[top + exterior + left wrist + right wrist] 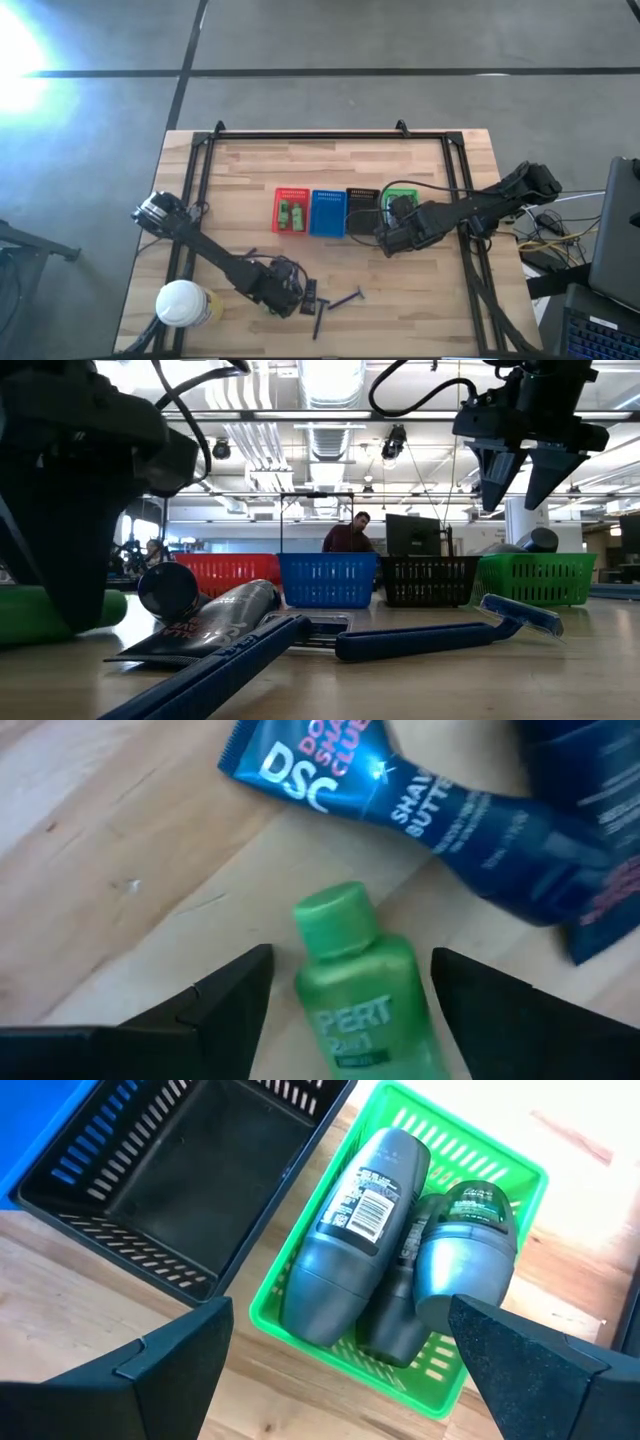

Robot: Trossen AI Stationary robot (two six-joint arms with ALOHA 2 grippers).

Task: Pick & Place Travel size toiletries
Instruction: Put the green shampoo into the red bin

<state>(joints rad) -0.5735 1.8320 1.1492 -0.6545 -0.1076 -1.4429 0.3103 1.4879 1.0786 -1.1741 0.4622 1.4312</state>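
Between spread fingers of left gripper (345, 995): green bottle (365, 990), lying on table (110, 850).

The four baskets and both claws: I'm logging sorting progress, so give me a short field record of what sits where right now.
red basket: green bottles inside
blue basket: empty
black basket: empty
green basket: grey deodorant sticks lying inside
left claw: open, astride a green bottle lying on the table, beside a blue tube
right claw: open, above the green basket, holding nothing
still loose: blue razors on the table
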